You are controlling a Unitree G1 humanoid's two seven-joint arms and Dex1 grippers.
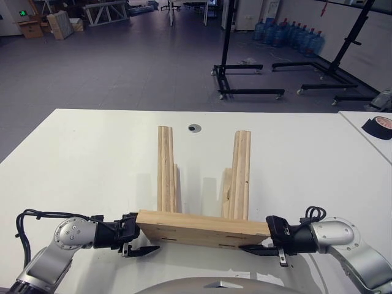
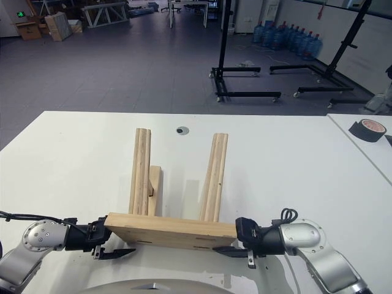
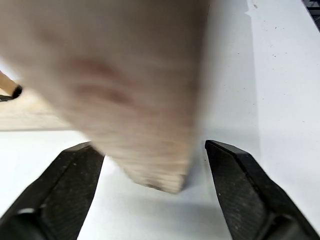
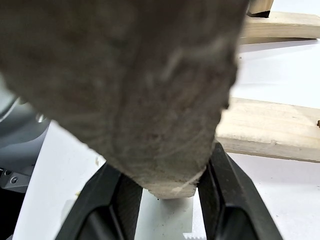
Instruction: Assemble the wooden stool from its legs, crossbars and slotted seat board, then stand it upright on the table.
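Observation:
The wooden stool lies on its side on the white table. Its seat board stands on edge nearest me, and its legs point away across the table. My left gripper is at the board's left end. In the left wrist view the gripper is open, with a gap between the wood and each of the black fingers. My right gripper is at the board's right end. In the right wrist view the gripper is shut on the board, both pads pressed against the wood.
A round cable hole sits in the table beyond the legs. A black tape roll lies on the neighbouring table at the right. Bare tabletop stretches to both sides of the stool. Black metal stands are on the floor behind.

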